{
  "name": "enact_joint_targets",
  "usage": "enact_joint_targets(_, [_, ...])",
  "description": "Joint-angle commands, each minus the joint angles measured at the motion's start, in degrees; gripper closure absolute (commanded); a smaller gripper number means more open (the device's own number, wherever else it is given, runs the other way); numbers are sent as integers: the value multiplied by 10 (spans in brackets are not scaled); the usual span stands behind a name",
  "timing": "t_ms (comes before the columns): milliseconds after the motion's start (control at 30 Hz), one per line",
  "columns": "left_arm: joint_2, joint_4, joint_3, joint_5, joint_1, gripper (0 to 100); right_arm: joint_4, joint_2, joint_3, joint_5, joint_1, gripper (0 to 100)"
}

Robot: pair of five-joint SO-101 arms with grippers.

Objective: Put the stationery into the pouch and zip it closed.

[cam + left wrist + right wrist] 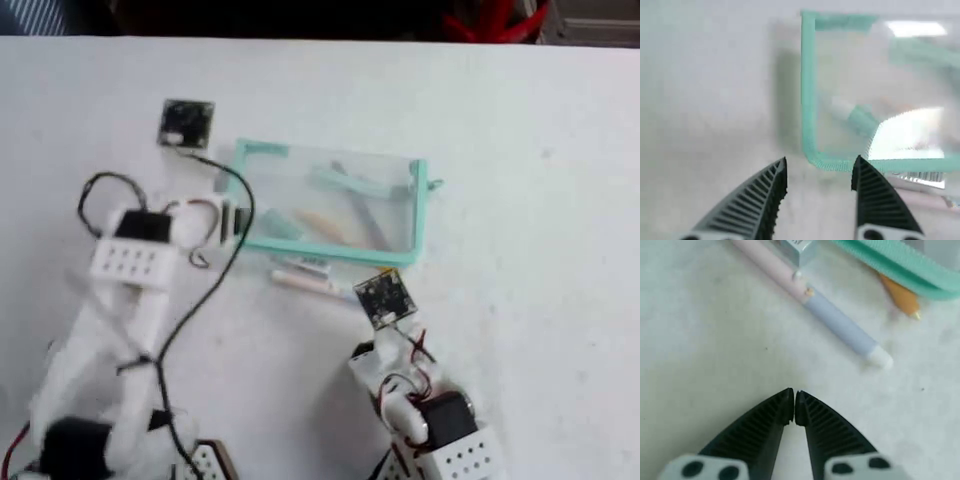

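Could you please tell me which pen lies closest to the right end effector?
The pink-and-lilac pen, on the table outside the pouch; the orange one lies farther off.

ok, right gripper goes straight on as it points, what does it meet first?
Probably the pen lying across its path on the table, short of the pouch. Height is unclear, so the right gripper might pass over it.

light bright, even | glare: white patch on pouch (880, 85) | shadows soft on table (540, 120)

White arms (110, 330) — ribbed black gripper (794, 399)
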Motion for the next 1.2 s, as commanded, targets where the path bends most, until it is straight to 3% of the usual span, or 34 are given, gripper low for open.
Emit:
enact_joint_targets(0, [68, -13, -45, -6, -7, 777, -7, -4, 5, 5, 10, 978])
enact_joint_targets(133, [68, -44, -14, -5, -7, 718, -14, -5, -3, 5, 105, 978])
enact_joint_targets(333, [68, -158, 69, -1, -33, 714, -108, -5, -45, 5, 282, 977])
enact_joint_targets(433, [68, -168, 71, 25, -44, 714, -145, -4, -45, 8, 326, 977])
enact_joint_targets(500, [68, -170, 73, 32, -44, 714, -168, -4, -45, 60, 335, 977])
enact_joint_targets(633, [72, -170, 75, 32, -44, 714, -230, -4, -49, 280, 349, 978])
enact_joint_targets(767, [73, -168, 76, 32, -44, 714, -279, -2, -58, 210, 326, 978])
enact_joint_targets(900, [72, -182, 92, 32, -41, 714, -235, 43, -138, 183, 271, 977])
enact_joint_targets(1167, [70, -211, 110, 32, -43, 714, -226, 422, -435, 135, 256, 969])
